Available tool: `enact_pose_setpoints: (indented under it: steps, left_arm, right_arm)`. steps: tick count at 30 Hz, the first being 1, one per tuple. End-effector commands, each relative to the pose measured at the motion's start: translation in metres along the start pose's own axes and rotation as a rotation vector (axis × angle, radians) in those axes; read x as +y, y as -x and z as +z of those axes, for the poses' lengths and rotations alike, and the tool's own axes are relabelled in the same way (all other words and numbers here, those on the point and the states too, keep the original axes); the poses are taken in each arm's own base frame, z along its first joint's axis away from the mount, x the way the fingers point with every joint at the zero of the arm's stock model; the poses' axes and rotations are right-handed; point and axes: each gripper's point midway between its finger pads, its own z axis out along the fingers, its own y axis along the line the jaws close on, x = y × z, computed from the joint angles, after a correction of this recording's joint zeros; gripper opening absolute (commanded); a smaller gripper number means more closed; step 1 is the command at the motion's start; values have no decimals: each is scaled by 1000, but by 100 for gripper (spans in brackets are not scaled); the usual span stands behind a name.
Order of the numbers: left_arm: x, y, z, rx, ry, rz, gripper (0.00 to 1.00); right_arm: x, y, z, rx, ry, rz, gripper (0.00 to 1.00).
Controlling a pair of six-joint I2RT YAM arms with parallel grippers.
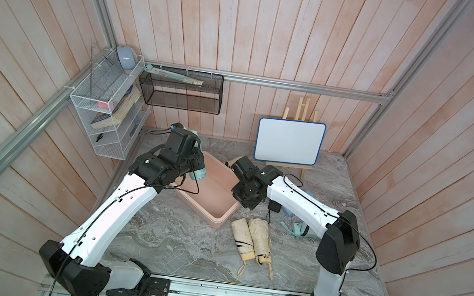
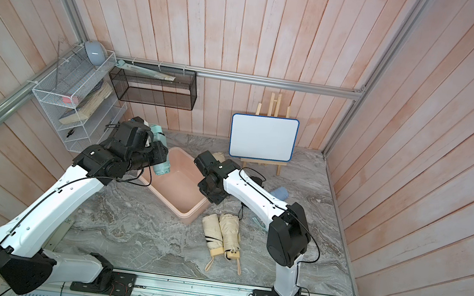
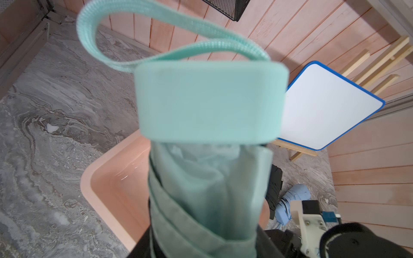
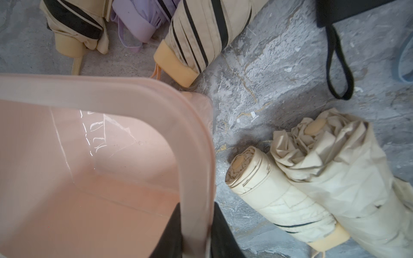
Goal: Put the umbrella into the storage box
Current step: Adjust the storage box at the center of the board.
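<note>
Holding the mint umbrella (image 3: 207, 100) handle-up, left gripper (image 3: 205, 243) fingers clamp its canopy over the 10 o'clock corner of the box (image 1: 216, 220), not inside yet. Right gripper (image 4: 196, 236) fingers pinch the box rim at 2 o'clock. Two cream umbrellas (image 1: 251, 237) lie at 5 o'clock.

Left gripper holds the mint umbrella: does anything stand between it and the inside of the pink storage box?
Nothing visible does. The mint umbrella hangs from the left gripper over the storage box, whose inside is bare. The right gripper grips the rim at the side.
</note>
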Motion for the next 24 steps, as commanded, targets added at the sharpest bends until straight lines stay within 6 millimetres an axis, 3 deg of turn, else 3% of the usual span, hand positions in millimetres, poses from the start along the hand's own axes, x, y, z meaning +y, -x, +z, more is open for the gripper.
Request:
enact_pose_setpoints:
  steps: [1,8,15,24]
  left_arm:
    - [-8,9,-10,-15,-52,72,34]
    - [-7,-6,3,51,-52,169,33]
    - [0,-15,8,85,-26,191,33]
    - [11,-35,8,154,-6,201,33]
  right_arm:
    - [-1,17,-21,-32,13,-75,19]
    - [15,30,-32,-46,36,-264,16]
    - [20,19,-17,45,90,-383,15]
    - [40,10,3,147,212,-481,15]
